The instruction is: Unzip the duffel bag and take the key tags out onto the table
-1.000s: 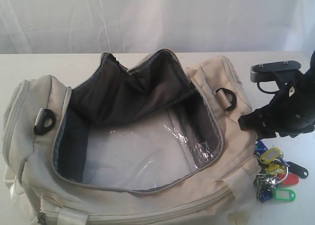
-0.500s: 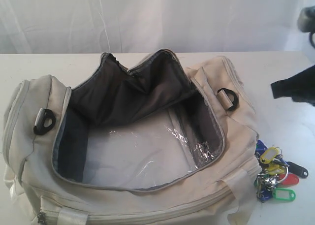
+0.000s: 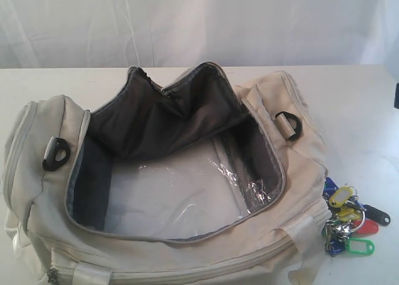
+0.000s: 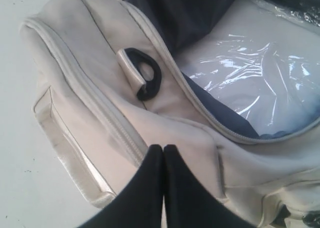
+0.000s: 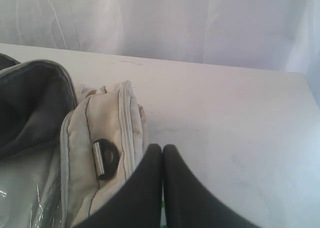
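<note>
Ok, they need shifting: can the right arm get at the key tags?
Probably yes: the key tags lie uncovered on the table beside the duffel bag, on that arm's side; its shut jaws must open first.

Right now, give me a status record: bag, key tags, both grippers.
duffel bag: unzipped, mouth gaping, only the clear plastic base showing inside
key tags: out on the table, beside the bag's corner
left gripper: shut, nothing between its fingers, held up short of the bag's end
right gripper: shut, empty, held up past the bag's other end
</note>
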